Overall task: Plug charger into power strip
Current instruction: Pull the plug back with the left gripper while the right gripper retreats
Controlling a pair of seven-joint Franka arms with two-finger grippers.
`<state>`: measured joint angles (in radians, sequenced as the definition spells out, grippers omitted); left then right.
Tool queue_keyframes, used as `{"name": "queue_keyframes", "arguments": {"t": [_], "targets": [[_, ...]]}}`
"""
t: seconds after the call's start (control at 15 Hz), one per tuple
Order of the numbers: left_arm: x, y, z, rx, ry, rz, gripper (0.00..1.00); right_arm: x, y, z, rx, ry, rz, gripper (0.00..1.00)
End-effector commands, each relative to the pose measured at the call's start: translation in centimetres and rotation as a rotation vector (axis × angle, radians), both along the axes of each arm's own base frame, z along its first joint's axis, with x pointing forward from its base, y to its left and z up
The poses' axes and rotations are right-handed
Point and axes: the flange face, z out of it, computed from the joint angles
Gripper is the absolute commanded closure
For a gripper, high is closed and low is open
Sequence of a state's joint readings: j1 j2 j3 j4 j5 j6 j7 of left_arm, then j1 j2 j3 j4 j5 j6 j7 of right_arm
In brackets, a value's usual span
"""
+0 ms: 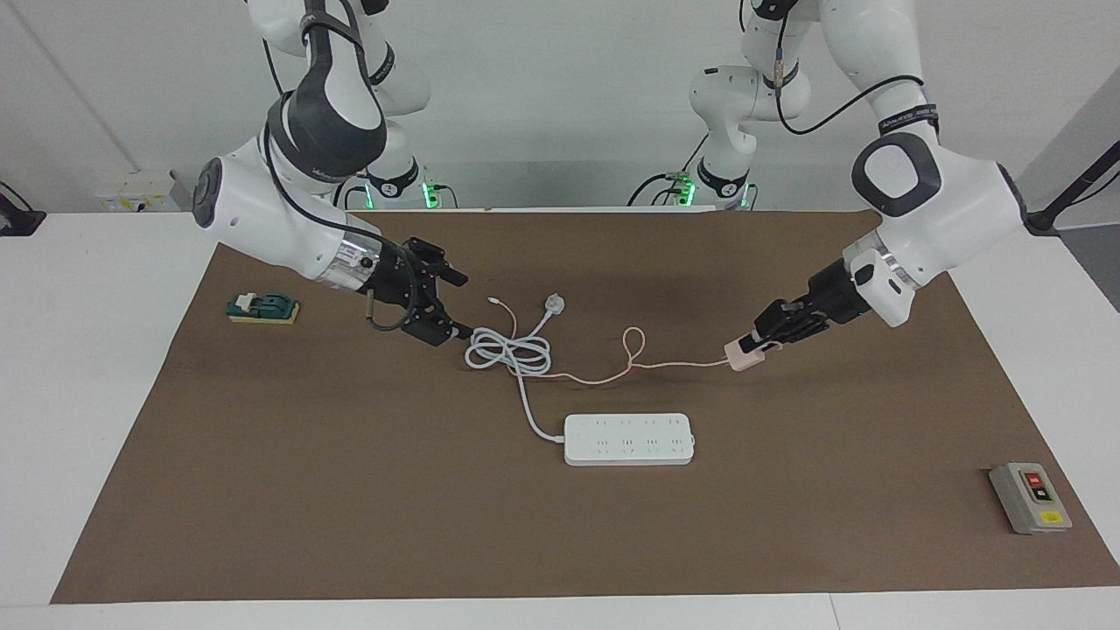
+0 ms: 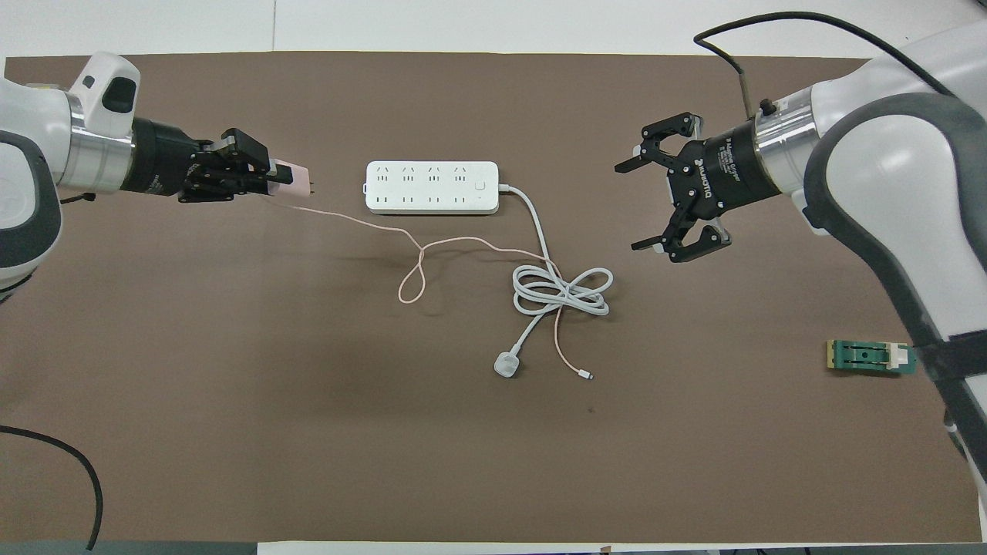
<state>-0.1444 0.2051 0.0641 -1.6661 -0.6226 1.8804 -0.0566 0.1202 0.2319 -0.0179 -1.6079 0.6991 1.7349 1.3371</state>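
The power strip (image 1: pixel 628 439) (image 2: pixel 432 187) lies flat on the brown mat, its thick white cord coiled (image 1: pixel 507 352) (image 2: pixel 563 291) nearer to the robots. My left gripper (image 1: pixel 759 344) (image 2: pixel 274 176) is shut on the pale pink charger (image 1: pixel 742 357) (image 2: pixel 297 179). It holds the charger above the mat, apart from the strip and off the strip's end toward the left arm's end of the table. The thin pink cable (image 1: pixel 630 346) (image 2: pixel 416 277) trails from the charger to the coil. My right gripper (image 1: pixel 455 304) (image 2: pixel 631 206) is open and empty, above the mat beside the coil.
The white round-ended plug (image 1: pixel 554 304) (image 2: pixel 507 365) lies beside the coil, nearer to the robots. A grey box with red and yellow buttons (image 1: pixel 1031 497) sits toward the left arm's end. A small green block (image 1: pixel 262 308) (image 2: pixel 870 357) sits toward the right arm's end.
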Motion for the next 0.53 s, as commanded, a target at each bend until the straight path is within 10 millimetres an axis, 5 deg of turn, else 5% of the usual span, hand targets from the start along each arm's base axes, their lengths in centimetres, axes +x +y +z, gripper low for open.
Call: {"name": "queue_keyframes", "arguments": {"t": [0.0, 0.47], "targets": [[-0.4, 0.7, 2.3, 0.107, 0.011, -0.043, 1.0, 0.0, -3.6, 1.5, -0.056, -0.064, 0.094, 0.0], [-4.5, 1.5, 6.6, 0.188, 0.05, -0.156, 1.0, -1.8, -8.2, 4.1, -0.287, -0.344, 0.598, 0.0]]}}
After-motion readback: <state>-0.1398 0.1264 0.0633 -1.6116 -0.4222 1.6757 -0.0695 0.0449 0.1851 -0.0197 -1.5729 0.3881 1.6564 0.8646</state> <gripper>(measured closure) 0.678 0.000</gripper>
